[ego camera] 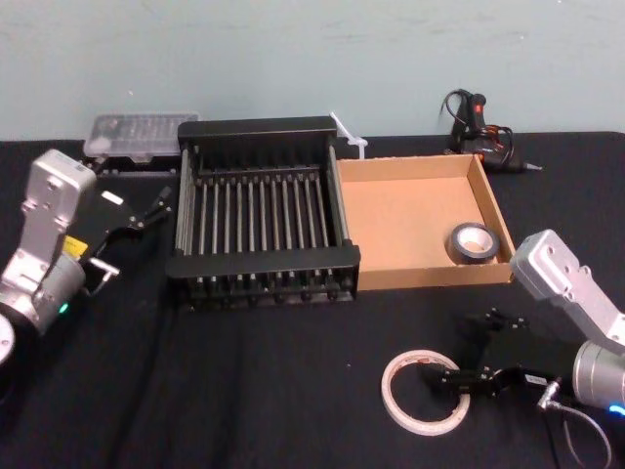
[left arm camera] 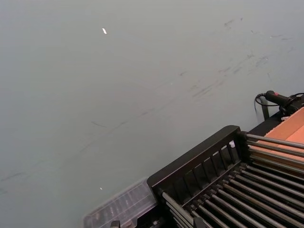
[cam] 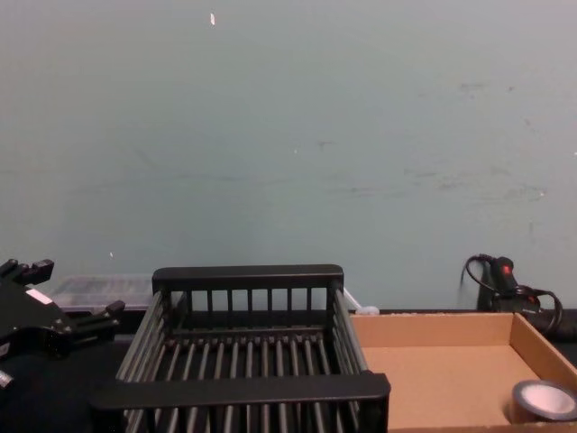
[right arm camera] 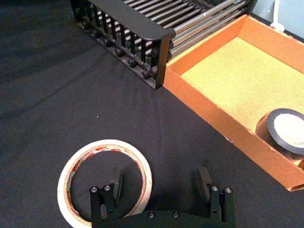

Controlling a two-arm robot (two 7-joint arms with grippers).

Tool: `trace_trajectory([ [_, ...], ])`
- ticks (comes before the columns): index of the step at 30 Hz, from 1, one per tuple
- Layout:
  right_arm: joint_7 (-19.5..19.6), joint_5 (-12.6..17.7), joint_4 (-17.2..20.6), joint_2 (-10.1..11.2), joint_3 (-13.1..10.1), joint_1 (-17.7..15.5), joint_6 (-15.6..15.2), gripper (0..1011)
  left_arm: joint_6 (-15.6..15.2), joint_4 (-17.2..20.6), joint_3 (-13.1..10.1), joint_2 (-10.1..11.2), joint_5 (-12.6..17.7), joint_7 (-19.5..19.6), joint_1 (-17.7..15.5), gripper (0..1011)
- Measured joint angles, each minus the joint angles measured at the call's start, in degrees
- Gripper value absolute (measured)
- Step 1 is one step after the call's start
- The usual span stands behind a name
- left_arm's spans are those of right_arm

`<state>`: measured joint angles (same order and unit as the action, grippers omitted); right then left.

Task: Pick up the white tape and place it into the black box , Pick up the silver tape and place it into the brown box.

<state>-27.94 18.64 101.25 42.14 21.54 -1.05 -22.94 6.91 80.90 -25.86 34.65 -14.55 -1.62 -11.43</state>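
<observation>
Nearest to us, the white tape (ego camera: 388,393) lies flat on the black table (ego camera: 273,381), toward our right side and in front of the brown box (ego camera: 430,277). The right gripper (ego camera: 459,352) is low over it with its 2 fingers spread wide: in the right wrist view 1 finger (right arm camera: 117,180) sits over the roll's hollow centre and the other (right arm camera: 204,176) outside the ring, so the ring's wall stands between them; we cannot tell whether either touches it. Farther back, the black box (ego camera: 264,262) and the brown box stand side by side, touching. The silver tape (ego camera: 471,257) rests in the brown box's near right corner. The left gripper (ego camera: 132,239) hangs left of the black box, fingers apart and holding nothing. Against the wall are a clear plastic case (ego camera: 137,132) and a black corded tool (ego camera: 479,122).
</observation>
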Motion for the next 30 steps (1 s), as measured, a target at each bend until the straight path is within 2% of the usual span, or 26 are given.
trace_trajectory([
  [30,-0.7,-0.8,-1.3,-0.1,2.0,1.1,-0.9,1002,0.0,0.0,0.0,0.0,0.0,0.0,0.0,1001],
])
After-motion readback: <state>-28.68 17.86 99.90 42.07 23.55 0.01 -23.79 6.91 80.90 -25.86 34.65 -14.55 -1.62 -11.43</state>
